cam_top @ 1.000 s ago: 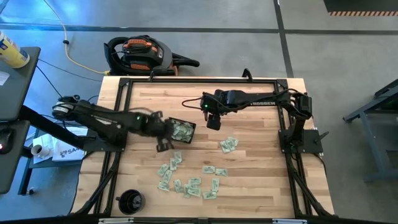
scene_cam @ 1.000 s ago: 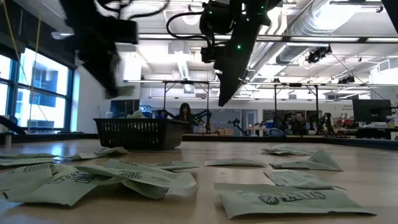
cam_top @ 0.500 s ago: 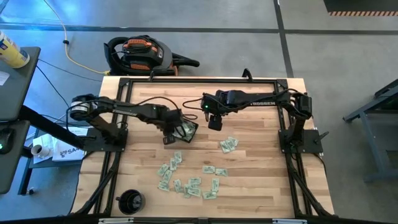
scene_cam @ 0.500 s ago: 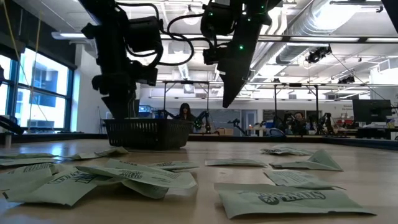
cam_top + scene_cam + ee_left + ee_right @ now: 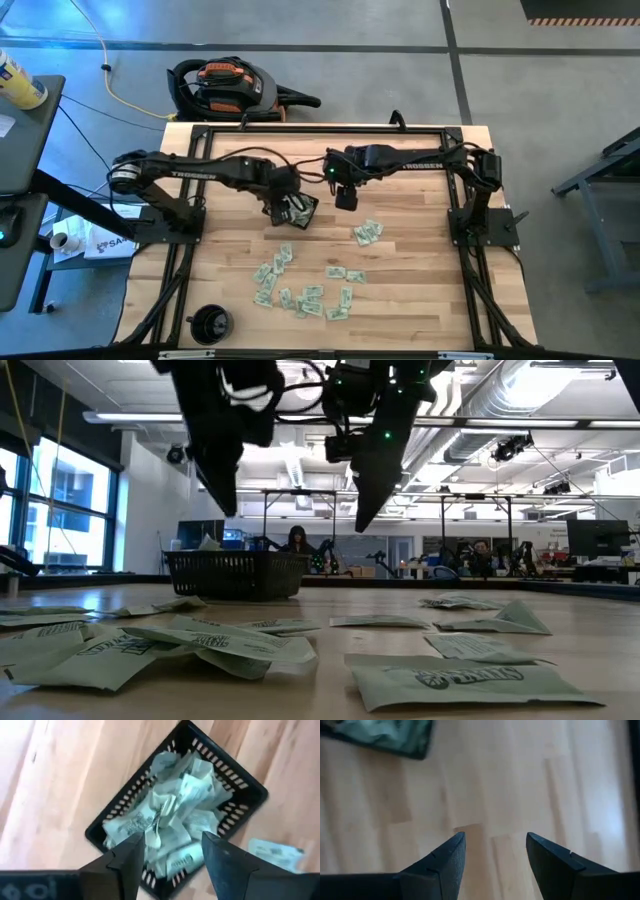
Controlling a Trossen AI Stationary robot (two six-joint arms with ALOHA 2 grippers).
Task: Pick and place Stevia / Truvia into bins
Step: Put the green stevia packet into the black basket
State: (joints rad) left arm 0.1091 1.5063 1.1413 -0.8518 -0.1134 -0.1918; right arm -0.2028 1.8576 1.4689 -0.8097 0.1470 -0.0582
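Nearest packets [image 5: 455, 682]: pale green and white, flat on the wood at the very bottom of the low view, some overlapping.
Loose pile [image 5: 305, 295]: many packets spread in the lower middle of the high view, on the wooden table [image 5: 420, 300].
Small clump [image 5: 367, 233]: a few packets lying apart, right of centre, near the right gripper.
Round black cup [image 5: 210, 324]: lower left corner of the table, well apart from the packets.
Black tray [image 5: 297, 210]: just left of centre in the high view, turned at a slant; heaped full of crumpled packets [image 5: 175, 827] in the left wrist view.
Left gripper [image 5: 172, 852]: up over the tray, fingers spread apart, nothing between them; one packet perhaps just under the tips, blurry and hard to tell.
Right gripper [image 5: 495, 850]: in the air beside the tray, at centre in the high view, fingers parted, holding nothing, only bare wood below.
Far room: desks, screens and a person [image 5: 297, 539] seated behind the tray in the low view.
Beyond the table: black and orange machine [image 5: 225, 88] on the floor, top of the high view.
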